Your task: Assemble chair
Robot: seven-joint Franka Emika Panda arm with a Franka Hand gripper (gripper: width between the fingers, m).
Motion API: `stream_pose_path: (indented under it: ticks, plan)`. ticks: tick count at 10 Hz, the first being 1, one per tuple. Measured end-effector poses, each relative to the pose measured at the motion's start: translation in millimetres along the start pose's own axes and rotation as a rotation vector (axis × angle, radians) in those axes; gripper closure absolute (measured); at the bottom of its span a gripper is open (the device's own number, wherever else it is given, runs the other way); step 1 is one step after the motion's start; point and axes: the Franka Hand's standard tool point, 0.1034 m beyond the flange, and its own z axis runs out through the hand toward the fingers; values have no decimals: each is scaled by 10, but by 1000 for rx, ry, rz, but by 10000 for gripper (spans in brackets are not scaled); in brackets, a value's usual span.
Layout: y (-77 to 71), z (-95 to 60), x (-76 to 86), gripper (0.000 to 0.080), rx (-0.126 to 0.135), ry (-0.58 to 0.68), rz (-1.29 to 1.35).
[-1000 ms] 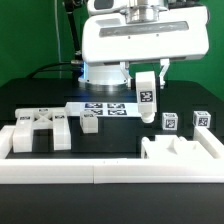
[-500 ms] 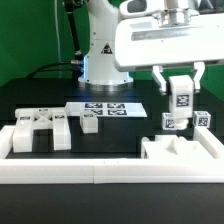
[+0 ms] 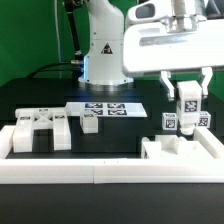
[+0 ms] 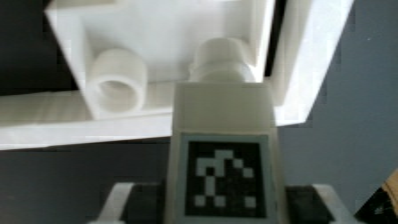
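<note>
Hand (image 3: pixel 187 92) grips a tagged bar (image 3: pixel 187 112), held upright, clear of the table (image 3: pixel 40 95). White slab (image 3: pixel 185 152) lies beneath it; cube (image 3: pixel 170 122) near.

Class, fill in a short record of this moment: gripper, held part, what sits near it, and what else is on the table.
Gripper: gripper shut on the tagged bar
Bar pose: upright, off the table
Near it, exterior view's right: inner cube, outer cube
Front right: blocky chair part
Exterior view's left: grouped chair parts, lone cube
Middle: marker board
</note>
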Motion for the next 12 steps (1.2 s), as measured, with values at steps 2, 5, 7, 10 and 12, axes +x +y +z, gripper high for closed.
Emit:
stream_pose_path:
  ticks: [2,5,7,10,12]
  plan:
    - [-22,105,125,509,3,8,-71]
    - [1,121,122,509,0,14,-71]
    - [4,146,121,509,-2,18,-72]
    - [8,212,148,509,-10,64,-77]
    - [-10,251,142,509,-13,97,-83]
